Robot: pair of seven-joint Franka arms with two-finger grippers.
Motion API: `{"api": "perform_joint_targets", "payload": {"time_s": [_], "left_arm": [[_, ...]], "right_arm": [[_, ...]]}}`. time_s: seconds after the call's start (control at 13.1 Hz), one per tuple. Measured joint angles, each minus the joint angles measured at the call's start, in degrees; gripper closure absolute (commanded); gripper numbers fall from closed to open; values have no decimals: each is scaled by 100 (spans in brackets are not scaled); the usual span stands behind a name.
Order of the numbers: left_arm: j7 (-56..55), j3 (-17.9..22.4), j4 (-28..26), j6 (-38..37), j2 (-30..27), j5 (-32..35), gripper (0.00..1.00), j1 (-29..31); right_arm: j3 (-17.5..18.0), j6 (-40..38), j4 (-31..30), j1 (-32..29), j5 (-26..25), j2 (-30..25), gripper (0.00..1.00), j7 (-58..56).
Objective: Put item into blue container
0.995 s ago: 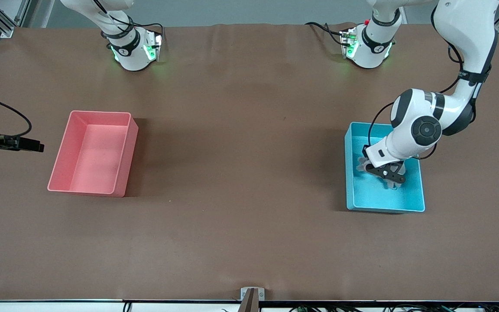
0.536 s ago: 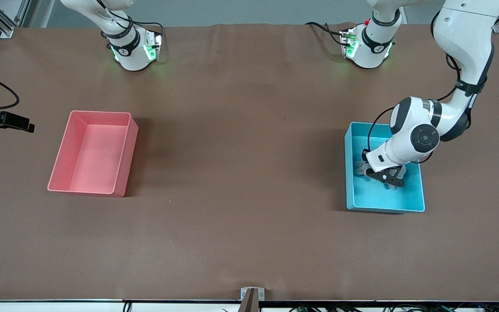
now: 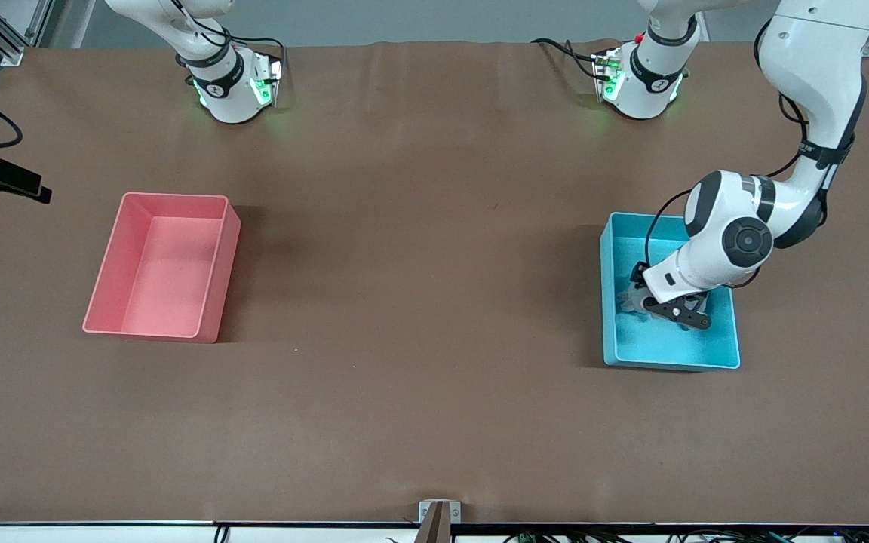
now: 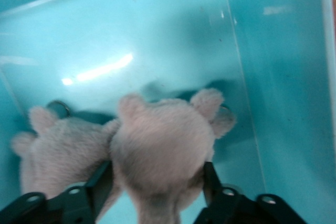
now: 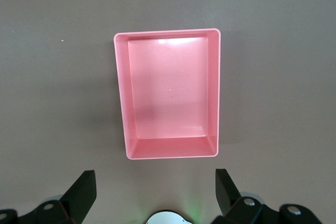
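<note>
Brown table point(image 3: 419, 226) first: your blue container point(image 3: 729, 354) sits at the left arm's end, soft toy point(image 4: 157, 150) on its floor. Left gripper point(image 4: 157, 192) straddles it, jaws spread, apparently releasing. Only withdrawal remains. Right gripper point(image 5: 155, 190) waits, jaws apart, above the pink bin point(image 5: 168, 93).

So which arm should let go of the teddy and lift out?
The left one. Its claw is down in the blue container, fingers on either side of the plush toy. The right claw hangs open over the pink bin.
</note>
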Motion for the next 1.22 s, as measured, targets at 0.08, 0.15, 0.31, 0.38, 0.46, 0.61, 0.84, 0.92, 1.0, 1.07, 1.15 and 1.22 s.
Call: {"api": "perform_joint_targets", "payload": {"time_s": [0.08,0.15,0.31,0.38,0.46,0.61,0.84,0.92,1.0,1.07,1.15,1.22], "left_arm": [[11,-1,60,-116,-103,1,0,18],[12,-3,152,-332,-223,1,0,24],[12,-10,404,-802,-506,1,0,29],[12,-14,546,-1062,-690,-7,0,38],[11,-17,665,-1313,-902,-86,0,48],[11,-19,779,-1833,-1386,-390,0,52],[-128,-32,1055,-2905,-2077,-543,0,52],[-209,-33,1274,-3349,-2209,-547,0,52],[-245,-32,1525,-3726,-2283,-548,0,53],[-270,-30,1758,-4010,-2317,-548,0,55],[-278,-26,1948,-4226,-2333,-579,0,60],[-278,-15,2110,-4431,-2353,-671,0,70]], "right_arm": [[0,-1,-27,0,0,-66,0,0],[0,-4,-61,0,0,-117,0,0],[0,-4,-138,0,0,-212,0,0],[0,-5,-167,0,0,-259,0,-1],[2,-11,-180,0,0,-303,0,-1],[4,-26,-193,0,0,-384,0,-1],[16,-50,-202,1,0,-487,0,-4],[29,-73,-202,2,0,-524,0,-4],[41,-115,-202,3,0,-556,0,-4],[49,-155,-202,5,0,-580,0,-4],[54,-189,-201,6,0,-597,0,-4],[64,-216,-193,7,0,-609,0,-4]]}}
